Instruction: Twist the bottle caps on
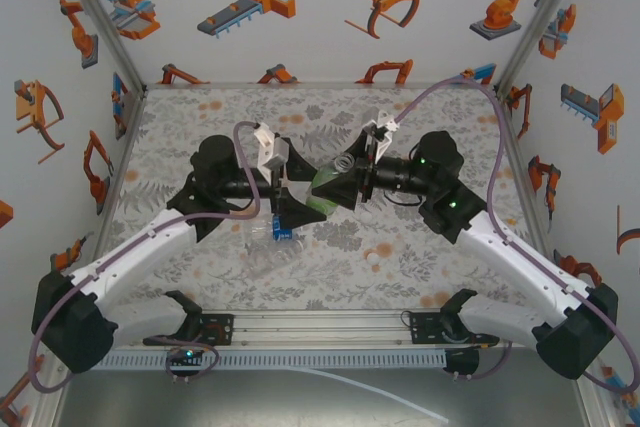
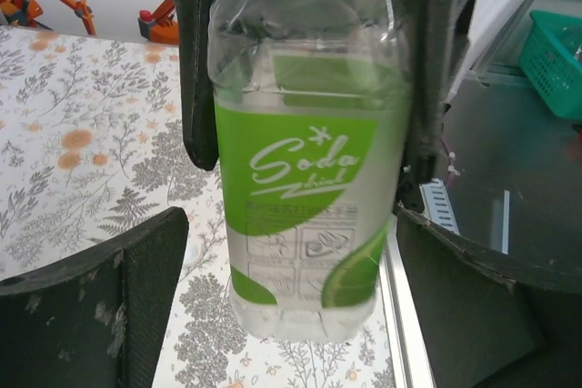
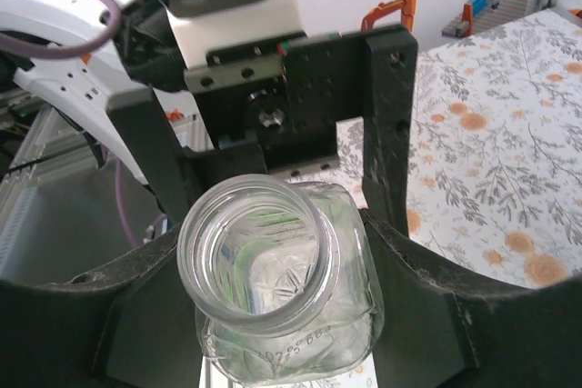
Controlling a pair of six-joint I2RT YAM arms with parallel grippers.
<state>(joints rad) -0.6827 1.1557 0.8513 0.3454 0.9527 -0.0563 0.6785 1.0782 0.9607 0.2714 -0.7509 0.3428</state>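
The green-labelled bottle (image 1: 325,185) hangs in mid-air between the two arms. My right gripper (image 1: 350,182) is shut on it near the shoulder. In the right wrist view the bottle's (image 3: 273,297) open, capless mouth faces the camera, pinched between my right gripper (image 3: 282,315) fingers. In the left wrist view the bottle (image 2: 305,179) stands between the spread fingers of my left gripper (image 2: 291,252), which is open with a gap on the left side. The blue-label bottle (image 1: 278,235) lies on the table below the left gripper (image 1: 297,197). A small white cap-like disc (image 1: 372,259) lies on the cloth.
A flowered cloth (image 1: 200,127) covers the table, ringed by white walls with robot stickers. A metal rail (image 1: 320,325) runs along the near edge. A green basket (image 2: 556,61) sits off the table in the left wrist view.
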